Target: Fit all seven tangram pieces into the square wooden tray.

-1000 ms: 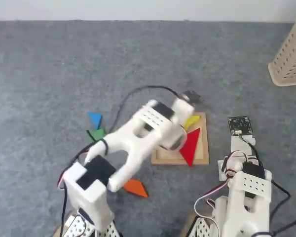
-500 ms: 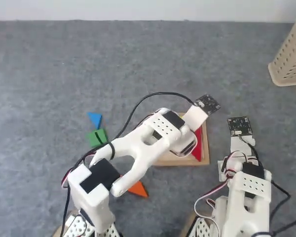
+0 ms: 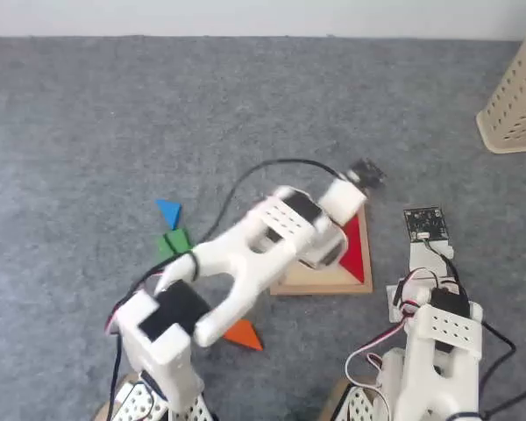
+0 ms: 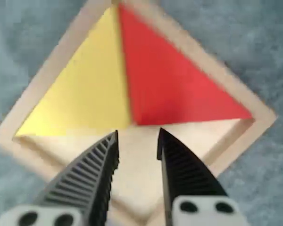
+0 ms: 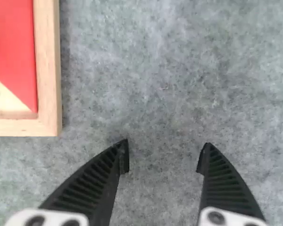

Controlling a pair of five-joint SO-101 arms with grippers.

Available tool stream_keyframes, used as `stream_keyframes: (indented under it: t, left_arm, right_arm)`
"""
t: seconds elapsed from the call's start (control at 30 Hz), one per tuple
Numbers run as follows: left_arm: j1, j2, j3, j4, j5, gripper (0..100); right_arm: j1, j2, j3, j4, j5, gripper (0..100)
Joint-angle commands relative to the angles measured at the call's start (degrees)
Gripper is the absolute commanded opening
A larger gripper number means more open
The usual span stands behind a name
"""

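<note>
Showed L gripper [image 4: 137,136] slightly parted, empty, over bare floor of tray [image 4: 259,115], tips near seam between yellow triangle [image 4: 80,89] and red triangle [image 4: 174,89]. Had both lying flat inside tray, touching along one edge. Showed R gripper [image 5: 165,146] spread wide, empty, over carpet [image 5: 179,70] beside tray corner. On L arm's side, well apart from tray, had blue triangle [image 3: 167,210], green piece [image 3: 173,241] near it, orange parallelogram [image 3: 243,334] nearer arm bases.
</note>
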Motion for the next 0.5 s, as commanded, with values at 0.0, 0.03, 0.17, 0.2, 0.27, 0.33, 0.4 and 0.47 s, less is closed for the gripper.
stream_keyframes:
  t: [0.0, 0.03, 0.17, 0.2, 0.27, 0.33, 0.4, 0.47]
  left_arm:
    - [-4.84, -12.48, -1.19, 4.04, -0.53, 13]
    - [-6.07, -16.09, 0.13, 4.75, -0.53, 13]
    - [-14.07, -30.77, 7.08, 5.89, -0.53, 13]
    - [-17.23, -33.76, 9.01, 5.54, -0.53, 13]
    - [-24.0, -38.95, 12.79, 5.45, -0.53, 13]
    - [-30.33, -42.55, 16.31, 5.63, -0.53, 13]
    - [-35.78, -44.75, 20.53, 5.45, -0.62, 13]
    - [-39.91, -45.54, 24.92, 4.13, -2.2, 13]
  right_arm:
    - [-0.84, 0.4, -0.35, -0.92, -0.18, 24.2]
    - [-0.84, 0.4, -0.35, -0.92, -0.18, 24.2]
    - [-0.84, 0.4, -0.35, -0.92, -0.18, 24.2]
    - [-0.84, 0.4, -0.35, -0.92, -0.18, 24.2]
    - [-0.84, 0.4, -0.35, -0.92, -0.18, 24.2]
    - [-0.84, 0.4, -0.26, -0.92, -0.18, 24.2]
    - [-0.92, 0.4, -0.26, -0.92, -0.18, 24.2]
    - [-0.92, 0.4, -0.26, -0.92, -0.18, 24.2]
